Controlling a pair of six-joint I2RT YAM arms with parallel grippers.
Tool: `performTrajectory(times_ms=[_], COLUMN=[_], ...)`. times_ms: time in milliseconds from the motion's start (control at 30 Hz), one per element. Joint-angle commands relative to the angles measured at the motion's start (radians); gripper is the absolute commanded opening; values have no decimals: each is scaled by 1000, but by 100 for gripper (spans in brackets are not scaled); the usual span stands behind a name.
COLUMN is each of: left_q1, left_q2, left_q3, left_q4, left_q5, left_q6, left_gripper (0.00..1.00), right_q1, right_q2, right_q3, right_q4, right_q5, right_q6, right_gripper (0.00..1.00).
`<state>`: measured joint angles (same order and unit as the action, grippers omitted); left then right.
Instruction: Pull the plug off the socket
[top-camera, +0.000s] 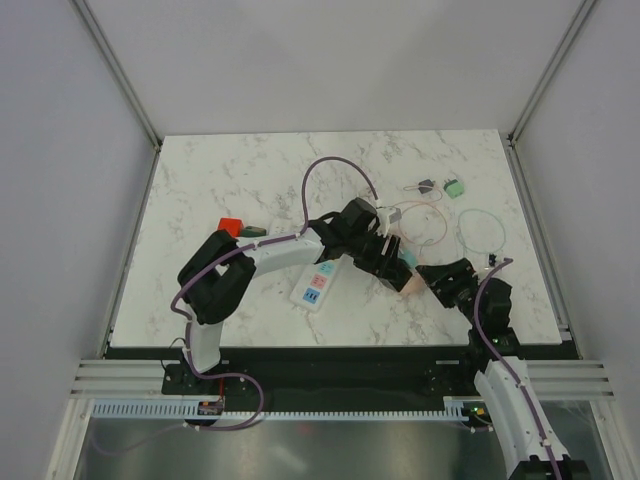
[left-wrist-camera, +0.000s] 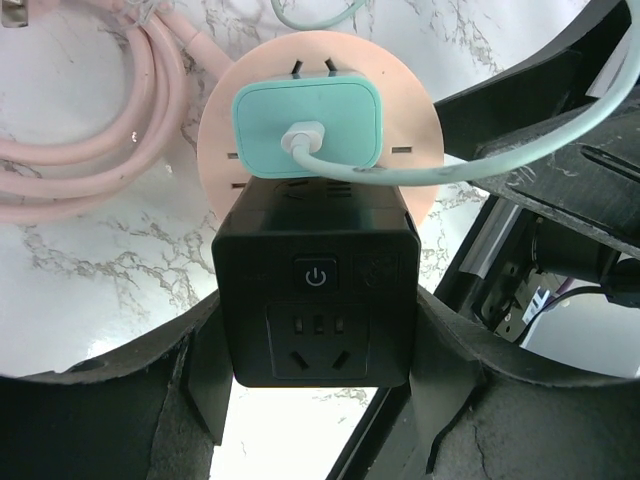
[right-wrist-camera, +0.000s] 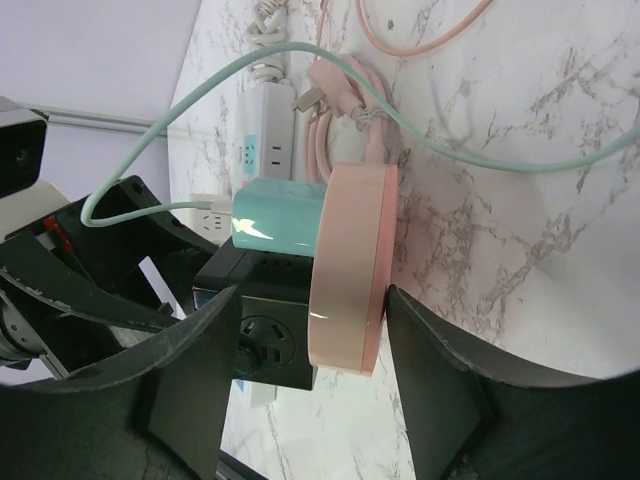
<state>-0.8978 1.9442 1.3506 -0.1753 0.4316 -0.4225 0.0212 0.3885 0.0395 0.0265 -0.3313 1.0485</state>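
A black cube plug adapter (left-wrist-camera: 315, 290) with a power button sits plugged into a pink round outlet disc (left-wrist-camera: 220, 130), below a teal charger (left-wrist-camera: 305, 110). My left gripper (left-wrist-camera: 318, 345) is shut on the cube, one finger on each side. My right gripper (right-wrist-camera: 312, 330) is closing across the pink disc (right-wrist-camera: 350, 260) and the cube (right-wrist-camera: 265, 290): one finger is at the disc's back, the other overlaps the cube's face. From above, both grippers (top-camera: 385, 258) (top-camera: 425, 280) meet at the disc (top-camera: 410, 284). The socket, a white power strip (top-camera: 315, 285) (right-wrist-camera: 268, 130), lies apart under the left arm.
A coiled pink cable (left-wrist-camera: 90, 150) lies beside the disc, and a teal cable (right-wrist-camera: 480, 155) runs from the charger across the marble table (top-camera: 230, 180). A red block (top-camera: 231, 225) sits at the left. A small green piece (top-camera: 455, 187) and a grey plug (top-camera: 425, 185) lie at the back right.
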Motion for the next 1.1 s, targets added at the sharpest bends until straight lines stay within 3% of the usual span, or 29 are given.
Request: performTrajectory(times_ms=[0, 800, 1067], left_q1=[-7, -9, -9], left_q2=[-64, -68, -67], left_q3=[-2, -15, -11], left_q4=[49, 109, 112], left_q5=[91, 147, 141], left_q6=[-39, -84, -88], left_gripper=[2, 2, 2], right_q1=[-6, -3, -4], right_q2=[35, 338, 349], right_q3=[-147, -164, -170], right_q4=[128, 357, 352], right_q5=[8, -43, -60], right_q6=[35, 10, -13], right_gripper=[66, 49, 34])
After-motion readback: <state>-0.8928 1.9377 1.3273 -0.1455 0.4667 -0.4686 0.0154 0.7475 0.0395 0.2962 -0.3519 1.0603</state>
